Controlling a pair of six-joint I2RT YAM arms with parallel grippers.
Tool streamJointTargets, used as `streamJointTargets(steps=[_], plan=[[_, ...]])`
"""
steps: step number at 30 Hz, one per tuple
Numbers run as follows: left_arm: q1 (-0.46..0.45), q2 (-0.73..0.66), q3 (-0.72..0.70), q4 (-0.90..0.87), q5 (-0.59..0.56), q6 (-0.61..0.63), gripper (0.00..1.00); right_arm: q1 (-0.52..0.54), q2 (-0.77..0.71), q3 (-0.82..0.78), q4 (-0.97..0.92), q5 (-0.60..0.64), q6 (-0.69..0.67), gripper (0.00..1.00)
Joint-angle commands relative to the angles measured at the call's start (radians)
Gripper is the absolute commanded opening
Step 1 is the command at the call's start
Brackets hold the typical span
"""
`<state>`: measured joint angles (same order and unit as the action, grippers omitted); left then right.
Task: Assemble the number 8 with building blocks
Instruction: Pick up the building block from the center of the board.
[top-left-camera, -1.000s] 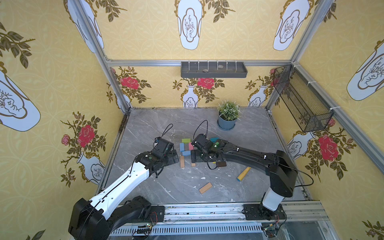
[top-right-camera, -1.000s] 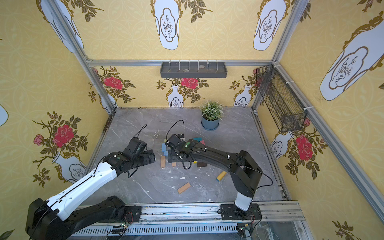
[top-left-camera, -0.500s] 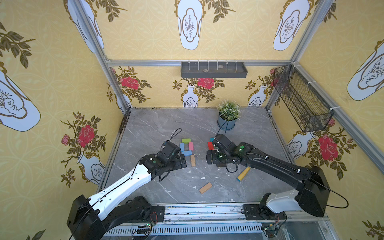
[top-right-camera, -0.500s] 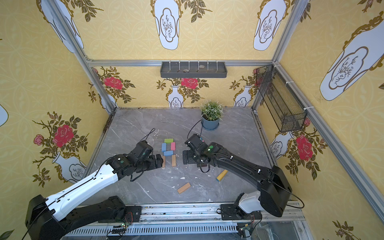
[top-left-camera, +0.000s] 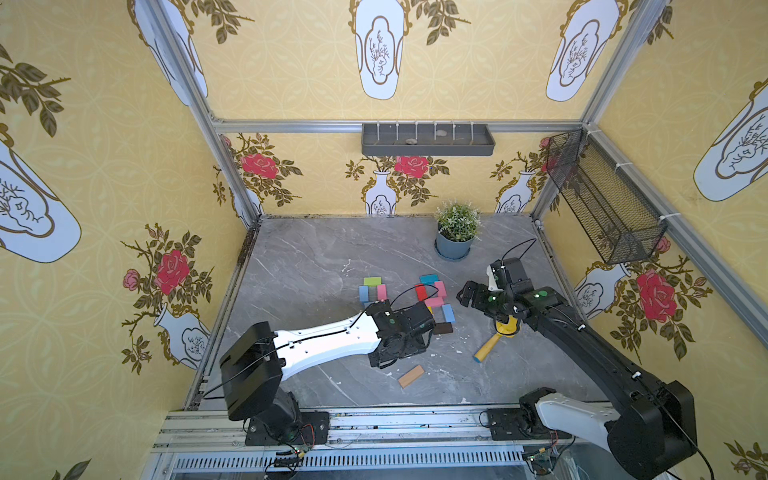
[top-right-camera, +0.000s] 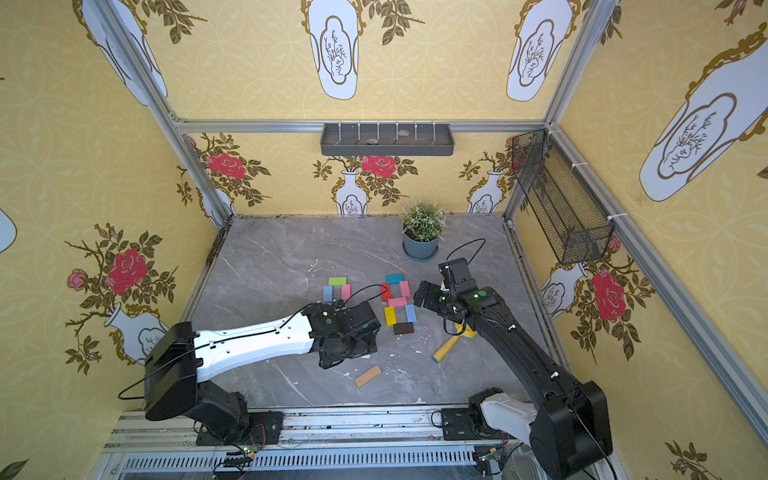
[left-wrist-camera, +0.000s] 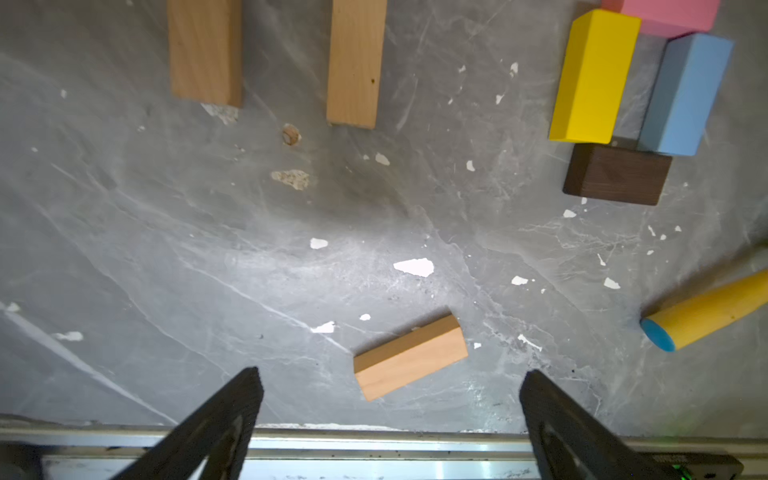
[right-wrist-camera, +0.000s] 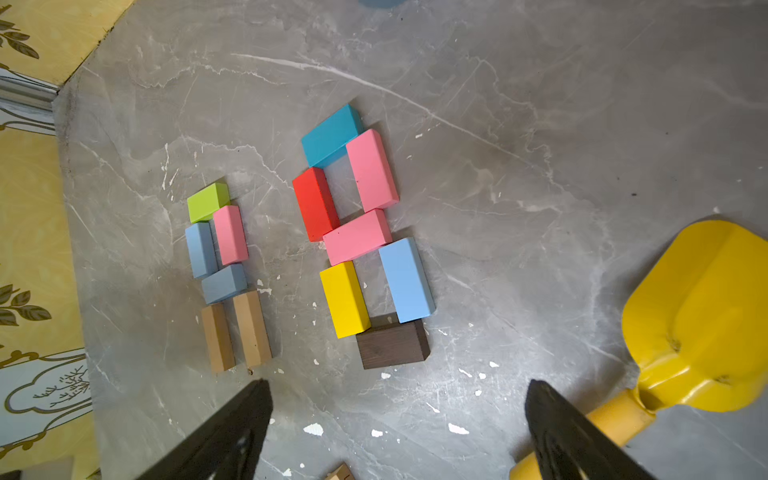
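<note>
The finished 8 (right-wrist-camera: 357, 237) lies flat on the tabletop (right-wrist-camera: 540, 124), out beyond the tips of the right fingers (right-wrist-camera: 232, 432) and well apart from them. A teal block (right-wrist-camera: 330, 135) forms its far end. A red block (right-wrist-camera: 316, 203) and a pink one make the far sides, and another pink one is the crossbar. A yellow block (right-wrist-camera: 344, 299) and a light blue block (right-wrist-camera: 406, 280) make the near sides, and a dark brown block (right-wrist-camera: 392, 345) lies nearest the tips. The pieces sit slightly skewed, meeting at their corners.

Just beside it is the unfinished 8 (right-wrist-camera: 224, 283), six blocks with green at the far end and two tan blocks (right-wrist-camera: 251, 328) nearest the fingers. A loose tan block (left-wrist-camera: 410, 357) lies tilted between the left fingers (left-wrist-camera: 224, 415), just ahead of their tips and touching neither.

A yellow shovel (right-wrist-camera: 698, 316) lies close to the right fingers, on the side away from both figures. Its handle runs behind one finger, and whether they touch cannot be told. A potted plant (top-left-camera: 456, 232) stands well beyond, near the back wall.

Both pairs of fingers are spread wide and hold nothing.

In both top views the left arm (top-left-camera: 328, 340) covers its own fingers and the tan end of the unfinished 8. The right wrist view shows that end whole. Only the left wrist view shows the loose block lying between the fingers.
</note>
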<state>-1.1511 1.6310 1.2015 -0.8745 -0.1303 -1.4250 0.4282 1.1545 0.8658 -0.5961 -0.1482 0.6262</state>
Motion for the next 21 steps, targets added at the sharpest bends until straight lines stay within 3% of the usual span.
streamJointTargets(steps=[1,5,21], plan=[[-0.007,0.069,0.077,-0.15,0.014,-0.104,1.0,-0.01,-0.005,-0.006,0.038,-0.028,-0.024,0.98],[-0.01,0.09,0.105,-0.178,0.039,-0.19,1.0,-0.02,-0.006,-0.01,0.043,-0.027,-0.037,0.98],[-0.037,0.124,-0.056,0.107,0.212,-0.383,1.0,-0.025,-0.095,-0.096,0.021,-0.091,-0.084,0.98]])
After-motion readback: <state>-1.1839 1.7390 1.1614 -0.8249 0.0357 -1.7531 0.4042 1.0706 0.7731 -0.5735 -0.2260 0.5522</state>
